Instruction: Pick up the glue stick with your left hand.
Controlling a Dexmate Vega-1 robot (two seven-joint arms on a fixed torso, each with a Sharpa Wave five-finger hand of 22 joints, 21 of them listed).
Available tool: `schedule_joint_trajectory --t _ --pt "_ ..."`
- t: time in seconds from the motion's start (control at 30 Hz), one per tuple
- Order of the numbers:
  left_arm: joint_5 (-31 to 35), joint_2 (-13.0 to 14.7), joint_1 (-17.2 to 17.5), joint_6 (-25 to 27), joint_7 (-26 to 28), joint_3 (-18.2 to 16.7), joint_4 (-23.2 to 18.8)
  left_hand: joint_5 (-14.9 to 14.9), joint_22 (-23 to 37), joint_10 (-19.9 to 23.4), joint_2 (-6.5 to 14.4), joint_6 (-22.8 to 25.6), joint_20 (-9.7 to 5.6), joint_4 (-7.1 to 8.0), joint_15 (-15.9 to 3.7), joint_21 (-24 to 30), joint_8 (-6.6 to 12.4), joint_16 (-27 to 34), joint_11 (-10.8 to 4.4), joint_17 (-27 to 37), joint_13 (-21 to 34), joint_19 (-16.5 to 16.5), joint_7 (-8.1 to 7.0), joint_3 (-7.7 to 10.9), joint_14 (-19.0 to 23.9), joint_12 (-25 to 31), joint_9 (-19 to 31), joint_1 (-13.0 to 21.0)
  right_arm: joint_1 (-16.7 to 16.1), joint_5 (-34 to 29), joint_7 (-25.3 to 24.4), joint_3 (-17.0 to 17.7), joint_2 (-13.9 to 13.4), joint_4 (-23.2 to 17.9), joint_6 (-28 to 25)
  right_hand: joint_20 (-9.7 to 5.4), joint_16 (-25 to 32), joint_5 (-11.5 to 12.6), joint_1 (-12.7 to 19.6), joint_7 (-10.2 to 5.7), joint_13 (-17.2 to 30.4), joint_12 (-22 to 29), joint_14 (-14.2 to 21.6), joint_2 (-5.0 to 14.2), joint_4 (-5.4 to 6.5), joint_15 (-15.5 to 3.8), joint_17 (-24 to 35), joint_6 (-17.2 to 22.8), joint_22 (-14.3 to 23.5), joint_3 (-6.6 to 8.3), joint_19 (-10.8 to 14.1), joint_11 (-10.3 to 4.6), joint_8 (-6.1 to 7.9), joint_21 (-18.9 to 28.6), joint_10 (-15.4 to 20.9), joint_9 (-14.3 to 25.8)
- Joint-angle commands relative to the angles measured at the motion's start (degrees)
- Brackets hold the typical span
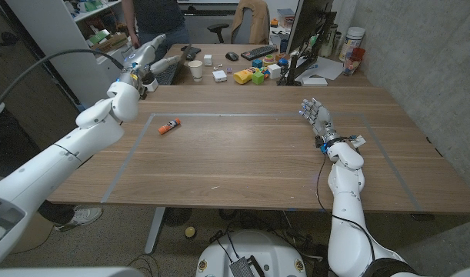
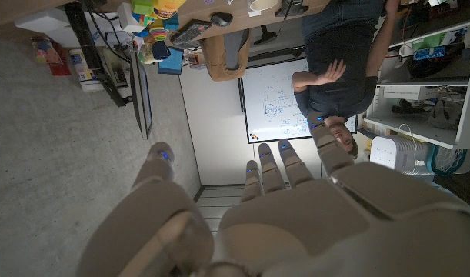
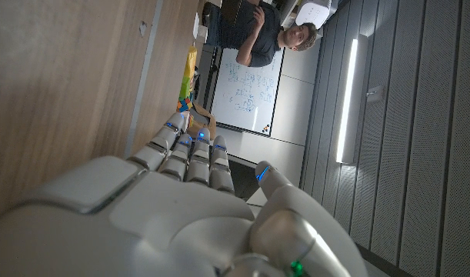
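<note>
Fingers of left hand (image 1: 146, 57) straight, spread — raised beyond glue stick (image 1: 169, 125); empty.

White left arm extended from the lower left corner toward the far left of the wooden bench (image 1: 242, 165), its grey left hand (image 1: 151, 55) raised, empty, fingers straight and apart; white right arm at right, right hand (image 1: 317, 115) empty, fingers extended together.
</note>
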Motion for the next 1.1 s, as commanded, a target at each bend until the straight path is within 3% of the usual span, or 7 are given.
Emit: schedule_joint_trajectory --t 0.03,0.1,0.23,0.4,0.6,0.93,1.1 --pt "4.8 1.1 1.8 9.0 -2.9 0.0 -4.4 0.9 0.3 1.4 -1.0 2.2 0.38 0.16 1.21 0.7 0.59 0.5 2.0 0.3 0.2 3.6 -2.52 -0.99 1.7 0.5 0.3 1.9 0.7 0.1 0.0 0.3 -0.5 1.3 1.2 -1.09 0.2 0.4 -0.5 0.16 0.3 0.2 0.6 2.76 -0.11 -0.09 0.0 0.6 0.2 0.39 0.7 -0.08 0.41 -0.3 0.3 0.1" --pt "4.4 1.0 2.3 9.4 -2.9 -0.4 -4.5 1.0 0.5 1.9 -1.0 3.3 0.5 0.5 1.56 1.0 0.73 0.6 2.25 0.4 0.3 5.2 -6.23 -1.53 2.4 0.6 0.4 2.5 0.9 0.2 0.0 0.3 -0.6 1.5 1.4 -1.08 0.2 0.4 -0.5 0.13 0.3 0.2 0.6 2.75 -0.12 -0.08 0.0 0.6 0.2 0.39 0.7 0.01 0.4 -0.3 0.3 0.1" --pt "4.1 0.9 2.6 10.4 -3.4 -0.5 -4.3 0.8 0.7 3.3 -0.1 5.8 0.51 0.67 1.85 1.5 1.23 1.1 1.34 0.4 0.4 7.4 -9.64 -1.56 4.2 1.0 0.5 3.6 1.1 0.1 0.0 0.2 -0.7 1.7 1.8 -1.09 0.2 0.5 -0.6 0.16 0.3 0.2 0.7 2.73 -0.13 -0.07 0.0 0.6 0.2 0.4 0.8 0.07 0.4 -0.4 0.4 0.1" --pt "2.8 0.5 2.8 11.4 -4.3 -0.6 -3.4 0.6 0.7 4.7 0.2 6.4 0.51 0.58 1.83 2.0 1.04 1.4 1.51 0.4 0.4 9.4 -7.2 -1.61 6.0 1.4 0.5 4.7 1.3 0.0 -0.1 0.0 -0.9 1.9 2.2 -1.07 0.2 0.5 -0.6 0.12 0.3 0.2 0.8 2.7 -0.13 -0.02 0.0 0.7 0.2 0.39 0.8 0.08 0.39 -0.5 0.4 0.1" --pt "1.0 0.6 2.7 11.5 -5.2 -0.5 -1.7 0.3 0.7 6.1 0.2 6.7 0.51 0.48 1.84 2.2 0.88 1.3 2.06 0.4 0.4 10.9 -6.08 -1.81 6.7 1.8 0.5 5.5 1.3 -0.2 -0.2 -0.2 -0.9 1.6 2.2 -1.06 0.2 0.5 -0.7 0.09 0.3 0.2 0.9 2.66 -0.14 0.04 -0.1 0.8 0.2 0.39 0.9 0.04 0.4 -0.6 0.5 0.1" --pt "2.9 1.0 0.2 13.4 -5.4 2.5 1.8 0.3 0.5 6.3 0.2 7.4 0.56 -0.05 1.45 1.9 0.98 1.0 0.87 0.3 0.4 11.1 -6.52 -1.63 6.4 1.7 0.5 7.2 0.8 -0.5 -0.6 -0.8 -0.8 0.5 2.6 -1.11 0.2 0.5 -0.7 0.1 0.3 0.2 1.0 2.64 -0.15 0.03 -0.1 0.9 0.2 0.4 1.0 0.03 0.4 -0.8 0.6 0.1" --pt "1.4 0.6 -1.2 9.2 -5.2 3.2 5.2 0.4 0.3 6.1 -0.1 9.2 0.62 -0.42 1.46 1.1 1.42 0.4 -0.05 0.3 0.4 10.7 -7.89 -1.62 5.6 1.4 0.5 9.2 0.4 -0.5 -0.8 -1.1 -0.6 0.0 2.7 -1.11 0.2 0.5 -0.8 0.09 0.3 0.2 1.1 2.62 -0.15 0.05 -0.1 1.0 0.2 0.4 1.1 0.09 0.42 -0.9 0.7 0.1"
